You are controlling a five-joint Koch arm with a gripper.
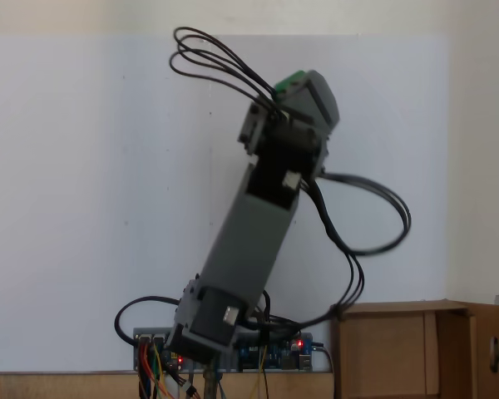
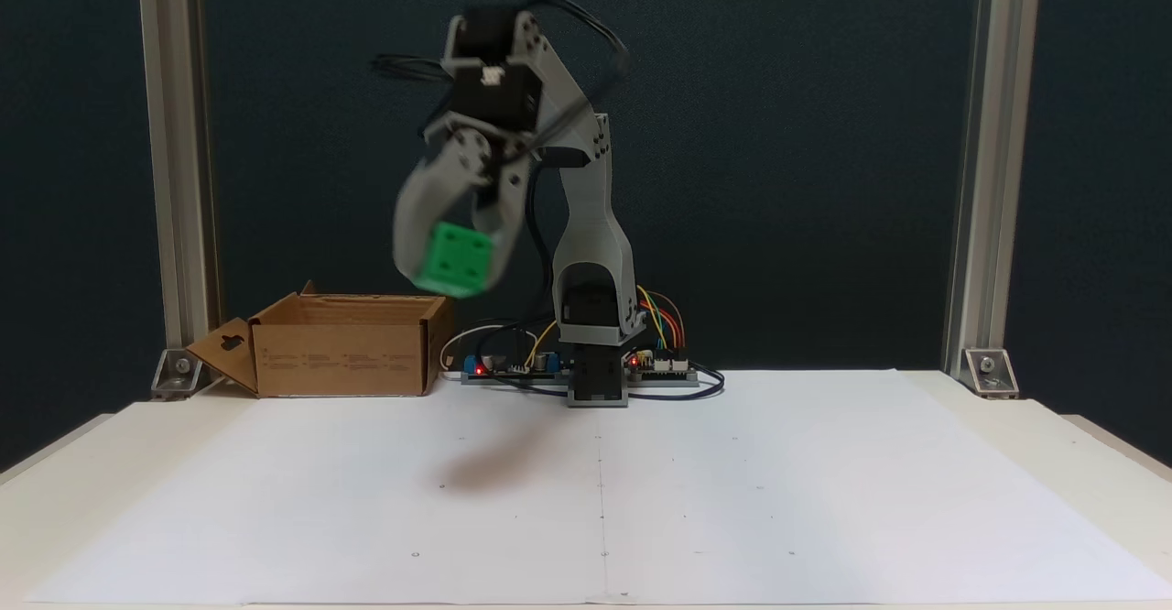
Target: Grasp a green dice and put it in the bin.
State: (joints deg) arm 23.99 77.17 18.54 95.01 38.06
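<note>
Pincer [image 2: 458, 271] grips the dice [image 2: 455, 260], raised above the worktop [image 2: 824, 482]. In this fixed view the bin [image 2: 343, 354] lies lower left; carry goes that way.

Two fixed cameras, one facing the arm from the front, one looking down from above.

One set low in front, well back, looking level over the white table sheet [image 2: 732, 500] toward the dark backdrop; takes in the whole arm, with the gripper [image 2: 449, 266] raised, and the bin [image 2: 343, 354] below it to the left. The other set high above the arm, tilted down over the sheet, with the gripper [image 1: 303, 87] at the far, upper end and the bin [image 1: 399, 349] low to its right. Shared: arm, bin, base electronics [image 2: 659, 367], sheet.
</note>
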